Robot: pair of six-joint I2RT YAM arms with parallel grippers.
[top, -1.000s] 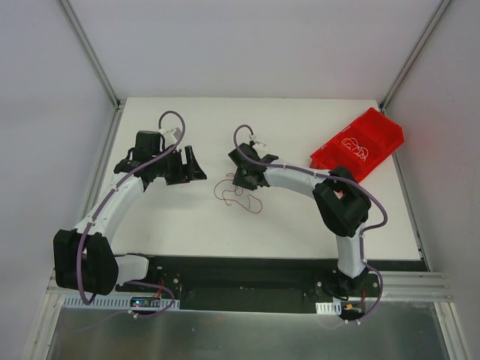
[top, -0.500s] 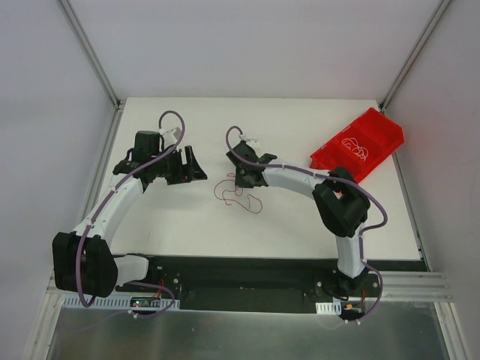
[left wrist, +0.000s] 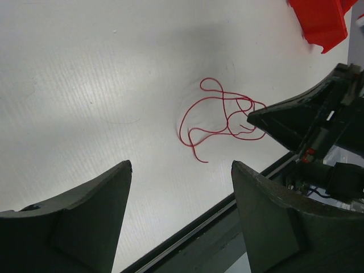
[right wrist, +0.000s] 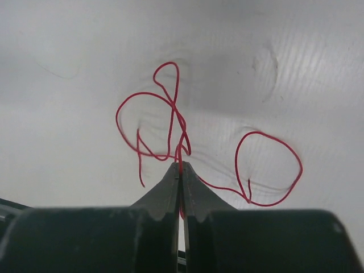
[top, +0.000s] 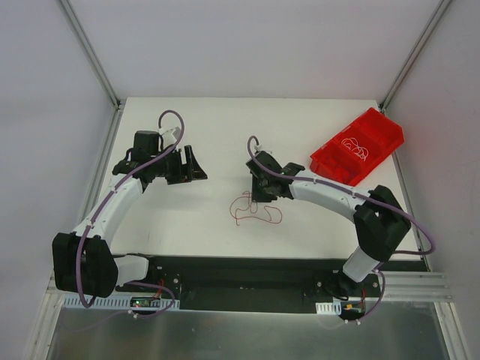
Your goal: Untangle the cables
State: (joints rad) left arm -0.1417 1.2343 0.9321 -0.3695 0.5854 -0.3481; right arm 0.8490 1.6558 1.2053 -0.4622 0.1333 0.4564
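Closest to the arm bases, just past the dark strip (top: 240, 268) at the near edge, the cables (top: 256, 213) lie on the white surface (top: 187, 225) a little right of the middle. They are a loose tangle of thin red wire, and its long axis runs left to right across the surface. In the right wrist view the tangle (right wrist: 170, 122) breaks into a knot of crossed loops on the left and one open round loop on the right. A smaller loop points away from the camera, and one free end trails back towards it.

Just beyond the tangle, the right claw (top: 261, 197) points down at it. Its fingers are pressed tight together (right wrist: 181, 166), pinching a red strand where the loops cross.

Further back and well to the left, the left claw (top: 196, 169) hangs above the surface, aimed rightward at the tangle. It is spread wide (left wrist: 181, 170) with nothing between its fingers, and its own camera shows the red wire (left wrist: 220, 116) well beyond its tips.

At the far right edge sits a red bin (top: 375, 124), set at a slant, with a few pale wires (top: 351, 142) curled inside.
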